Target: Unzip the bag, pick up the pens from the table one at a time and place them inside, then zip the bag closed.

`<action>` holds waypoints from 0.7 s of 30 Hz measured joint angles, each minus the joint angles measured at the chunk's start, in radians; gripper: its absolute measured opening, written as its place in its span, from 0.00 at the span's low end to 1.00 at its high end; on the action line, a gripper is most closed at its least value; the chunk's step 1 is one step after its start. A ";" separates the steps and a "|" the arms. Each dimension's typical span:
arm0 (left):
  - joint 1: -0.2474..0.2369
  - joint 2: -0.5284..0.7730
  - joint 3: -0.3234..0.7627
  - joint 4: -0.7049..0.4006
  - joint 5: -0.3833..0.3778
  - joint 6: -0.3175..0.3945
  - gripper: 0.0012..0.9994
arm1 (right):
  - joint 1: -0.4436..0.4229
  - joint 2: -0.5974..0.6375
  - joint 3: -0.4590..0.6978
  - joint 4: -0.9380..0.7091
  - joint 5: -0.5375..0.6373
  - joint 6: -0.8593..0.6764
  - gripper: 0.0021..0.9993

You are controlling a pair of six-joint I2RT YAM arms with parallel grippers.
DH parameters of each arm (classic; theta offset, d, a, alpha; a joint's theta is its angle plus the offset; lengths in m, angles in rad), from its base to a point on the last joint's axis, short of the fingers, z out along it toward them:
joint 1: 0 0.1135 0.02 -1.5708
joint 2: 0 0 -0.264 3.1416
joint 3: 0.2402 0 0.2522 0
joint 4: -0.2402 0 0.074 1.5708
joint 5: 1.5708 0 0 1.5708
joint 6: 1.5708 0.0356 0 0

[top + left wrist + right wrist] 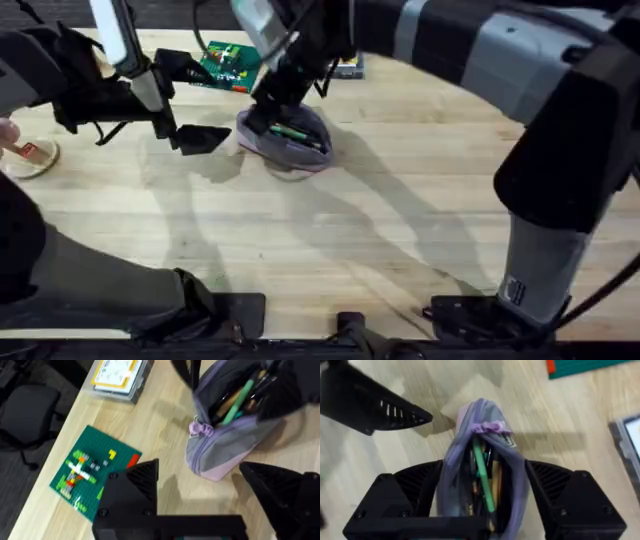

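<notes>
The lavender-grey bag (290,143) lies unzipped on the table (400,230), its mouth gaping upward. Several pens lie inside, a bright green one (482,472) on top, also seen in the left wrist view (239,401). My right gripper (278,112) reaches across from the right and hangs over the bag. It (484,466) is open, one finger on each side of the bag's walls. My left gripper (195,138) hovers just left of the bag (225,447) and is open (200,471) with nothing between its fingers. The zipper pull (491,427) sits at the bag's end.
A green building-brick plate (230,64) lies behind the bag, near the table's far edge. A clear box with a yellow label (120,377) sits to the right of it. A round beige disc with a red piece (30,155) rests at the far left. Bare wood lies in front of the bag.
</notes>
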 joint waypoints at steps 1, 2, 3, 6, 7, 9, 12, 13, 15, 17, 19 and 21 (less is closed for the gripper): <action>0.008 0.001 0.000 0.004 -0.001 0.000 0.99 | -0.003 0.000 0.023 -0.025 0.000 0.029 1.00; 0.016 0.003 0.000 0.007 -0.002 0.000 0.99 | -0.005 -0.002 0.043 -0.047 -0.001 0.056 1.00; 0.025 0.008 0.000 0.009 -0.004 0.000 0.99 | -0.007 -0.007 0.060 -0.071 -0.001 0.079 1.00; 0.048 0.030 0.000 0.016 -0.007 0.000 0.99 | -0.013 -0.023 0.105 -0.134 -0.004 0.139 1.00; 0.053 0.040 0.000 0.019 -0.008 0.000 0.99 | -0.015 -0.029 0.116 -0.140 -0.006 0.160 1.00; 0.065 0.114 0.000 0.052 0.010 0.000 0.99 | -0.015 -0.036 0.133 -0.156 -0.016 0.330 1.00; 0.065 0.150 0.000 0.079 0.034 0.000 0.99 | -0.015 -0.036 0.133 -0.158 -0.019 0.446 1.00; 0.065 0.161 0.000 0.088 0.045 -0.001 0.99 | -0.015 -0.036 0.133 -0.158 -0.019 0.481 1.00; 0.065 0.196 0.000 0.101 0.083 0.000 0.99 | -0.015 -0.036 0.133 -0.144 -0.022 0.602 1.00; 0.065 0.220 0.000 0.101 0.114 0.000 0.99 | -0.014 -0.036 0.133 -0.107 -0.022 0.689 1.00; 0.065 0.232 0.000 0.100 0.126 0.000 0.99 | -0.013 -0.036 0.133 -0.074 -0.022 0.717 1.00; 0.065 0.244 0.000 0.097 0.138 0.000 0.99 | -0.008 -0.036 0.133 -0.044 -0.021 0.736 1.00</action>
